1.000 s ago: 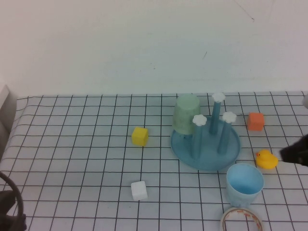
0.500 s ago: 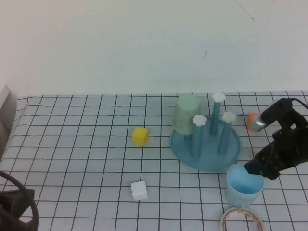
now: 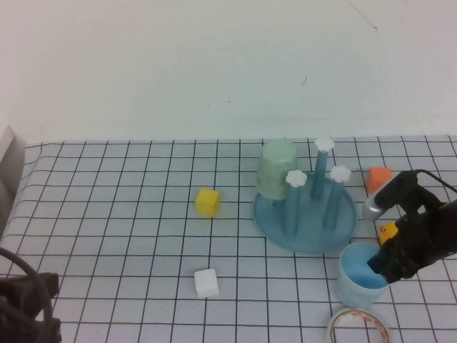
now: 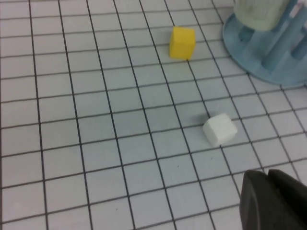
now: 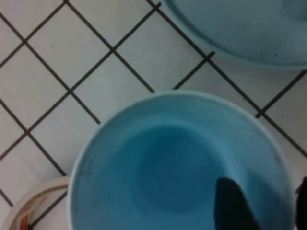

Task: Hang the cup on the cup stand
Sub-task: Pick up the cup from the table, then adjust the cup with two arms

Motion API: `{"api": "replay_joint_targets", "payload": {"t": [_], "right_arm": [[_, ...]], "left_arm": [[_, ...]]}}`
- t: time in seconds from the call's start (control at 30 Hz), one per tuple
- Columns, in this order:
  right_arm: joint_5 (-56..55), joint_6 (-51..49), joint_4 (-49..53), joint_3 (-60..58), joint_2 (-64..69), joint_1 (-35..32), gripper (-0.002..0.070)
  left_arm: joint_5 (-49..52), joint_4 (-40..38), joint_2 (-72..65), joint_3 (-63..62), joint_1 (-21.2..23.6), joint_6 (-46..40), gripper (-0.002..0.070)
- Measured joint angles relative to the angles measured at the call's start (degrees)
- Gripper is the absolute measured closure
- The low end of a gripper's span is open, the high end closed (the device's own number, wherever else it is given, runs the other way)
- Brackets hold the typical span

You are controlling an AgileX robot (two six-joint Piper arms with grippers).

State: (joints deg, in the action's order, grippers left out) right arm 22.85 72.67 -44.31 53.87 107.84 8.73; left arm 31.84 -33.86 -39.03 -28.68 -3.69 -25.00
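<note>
Sky-blue plastic cup (image 3: 361,275), upright beside the cup stand (image 3: 305,221), now has the right gripper (image 3: 380,266) lowered over its rim, one finger inside, jaws apart, not yet clamped; left gripper (image 4: 273,201) sits shut.

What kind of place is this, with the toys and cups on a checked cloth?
Probably a robot practice bench, not a kitchen: a bare wall behind a grid-printed table, scattered props like a yellow block and rubber duck, and the right gripper at the cup near the cup stand. The left gripper idles.
</note>
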Motion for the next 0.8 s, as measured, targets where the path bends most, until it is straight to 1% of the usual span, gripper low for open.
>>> {"api": "replay_joint_targets", "payload": {"t": [0.2, 0.27, 0.4, 0.5, 0.6, 0.67, 0.73, 0.8], "right_arm": [[0.0, 0.23, -0.01, 0.0, 0.0, 0.0, 0.0605], [-0.11, 0.41, -0.23, 0.0, 0.0, 0.0, 0.0643], [1.09, 1.57, -0.32, 1.25, -0.29, 0.0, 0.0655], [4.55, 1.76, -0.32, 3.15, -2.65, 0.1, 0.0656], [8.01, 1.76, -0.32, 5.35, -7.3, 0.1, 0.0656], [9.24, 1.76, -0.56, 6.48, -10.95, 0.1, 0.0656], [9.71, 2.43, -1.98, 6.92, -15.09, 0.1, 0.0656], [9.71, 5.66, -5.88, 7.02, -20.03, 0.1, 0.0657]], "left_arm": [[-3.96, -5.91, 0.0, 0.0, 0.0, 0.0, 0.0676], [-5.01, -9.42, 0.0, 0.0, 0.0, 0.0, 0.0676], [-5.15, -19.0, 0.0, -0.11, 0.0, -1.0, 0.0676], [-2.83, -28.91, 0.0, -1.54, 0.0, -6.28, 0.0676], [0.16, -41.16, 0.0, -2.2, 0.0, -14.54, 0.0676], [2.6, -50.09, 0.0, -2.25, 0.0, -21.94, 0.0676], [5.36, -56.68, 0.0, -2.25, 0.0, -29.2, 0.0676], [8.19, -60.21, 0.0, -2.34, 0.0, -33.66, 0.0671]]}}
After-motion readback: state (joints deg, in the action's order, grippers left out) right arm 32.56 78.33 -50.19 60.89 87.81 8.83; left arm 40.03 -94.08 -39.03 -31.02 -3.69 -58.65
